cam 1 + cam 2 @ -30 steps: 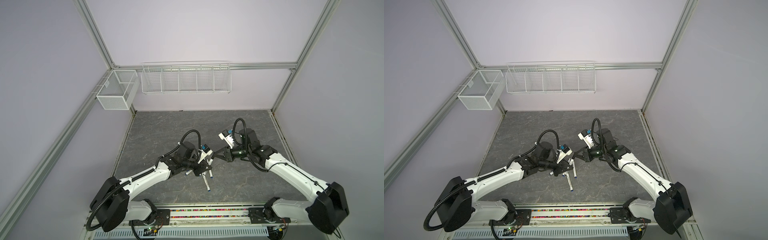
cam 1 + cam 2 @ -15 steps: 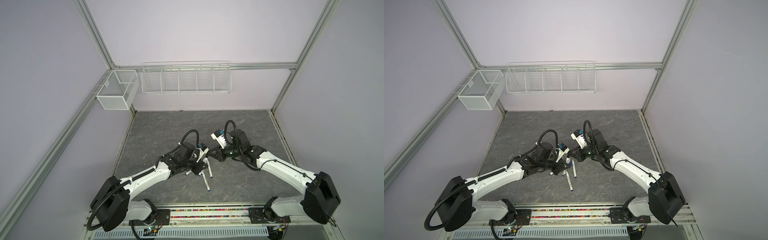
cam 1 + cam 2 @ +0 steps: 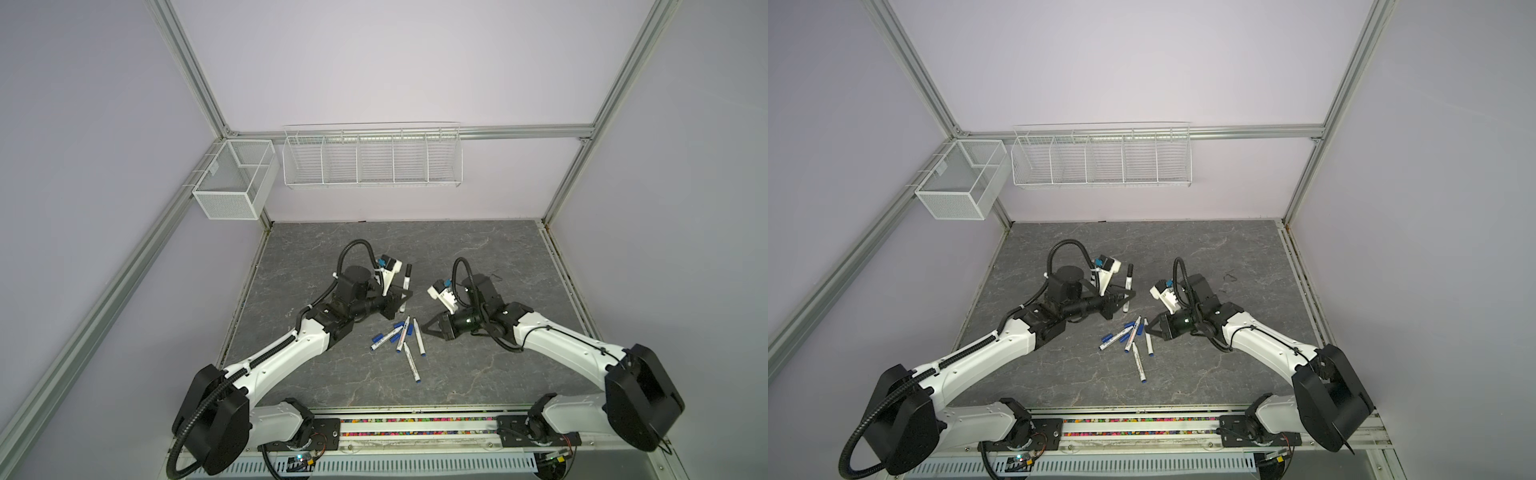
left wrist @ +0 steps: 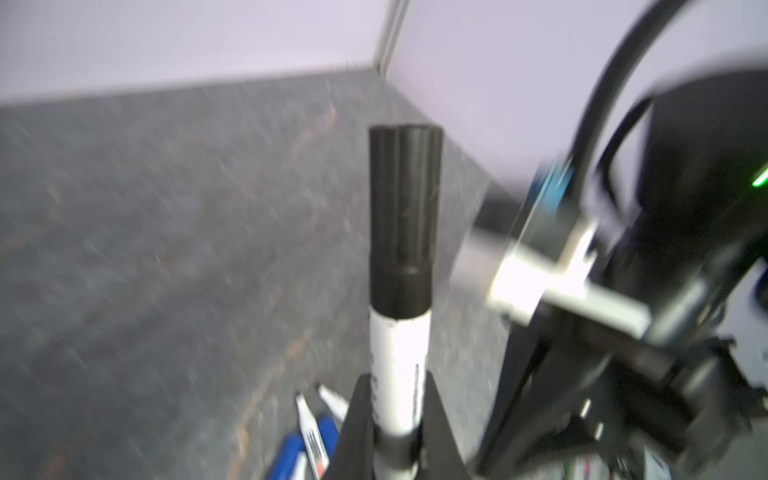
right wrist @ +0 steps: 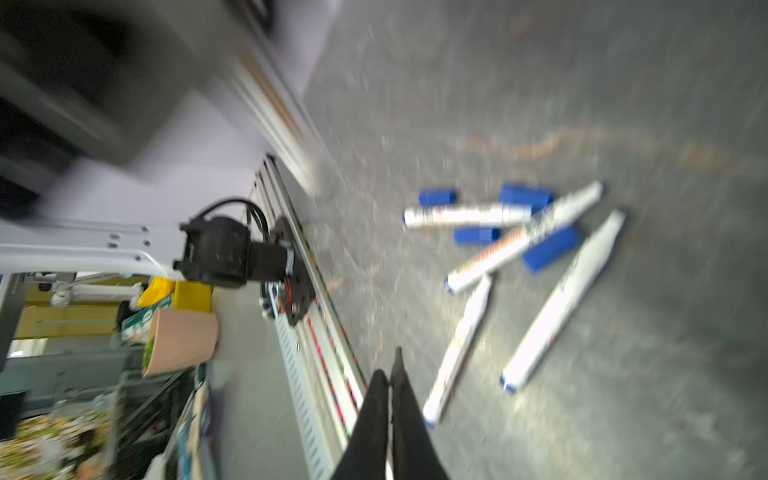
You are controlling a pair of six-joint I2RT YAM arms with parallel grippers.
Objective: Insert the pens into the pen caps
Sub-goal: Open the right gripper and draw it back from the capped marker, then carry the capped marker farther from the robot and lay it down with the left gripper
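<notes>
Left wrist view: left end effector [image 4: 397, 419] pinches one white marker pen [image 4: 399, 353], black plastic cap [image 4: 404, 216] fitted. Four blue-plugged pens [image 3: 411, 362] and blue caps [image 5: 550, 249] lie loose; right end effector [image 5: 390, 378] pressed together.

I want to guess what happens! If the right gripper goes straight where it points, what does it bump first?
Probably the nearest pen in the pile, just ahead of the shut right gripper; its height is unclear, so it might pass over.

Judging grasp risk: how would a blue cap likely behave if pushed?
The blue caps lie on their sides, short and round, so one would probably roll when nudged. They look small and rigid, likely light. Pens seem to lie against some, so those may shift too.
</notes>
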